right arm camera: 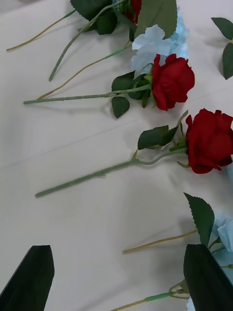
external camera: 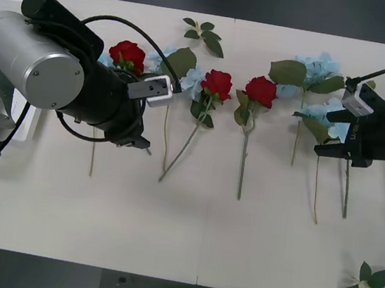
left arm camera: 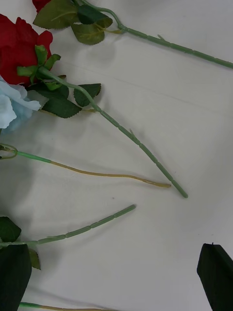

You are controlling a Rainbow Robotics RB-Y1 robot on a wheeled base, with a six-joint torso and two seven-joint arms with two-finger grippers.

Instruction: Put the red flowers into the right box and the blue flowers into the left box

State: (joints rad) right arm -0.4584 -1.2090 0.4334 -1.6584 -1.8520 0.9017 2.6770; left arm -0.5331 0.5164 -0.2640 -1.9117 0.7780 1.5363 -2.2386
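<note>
The right hand (external camera: 350, 159) is open and empty, right over the blue flowers (external camera: 320, 90), whose stems run toward the robot.

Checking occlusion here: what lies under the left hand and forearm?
Under the left hand one red flower shows its bloom, its stem tip emerging below. The stem's middle is covered by the arm.

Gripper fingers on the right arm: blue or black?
Black. The right gripper has plain matte black fingers, clearest in the right wrist view.
</note>
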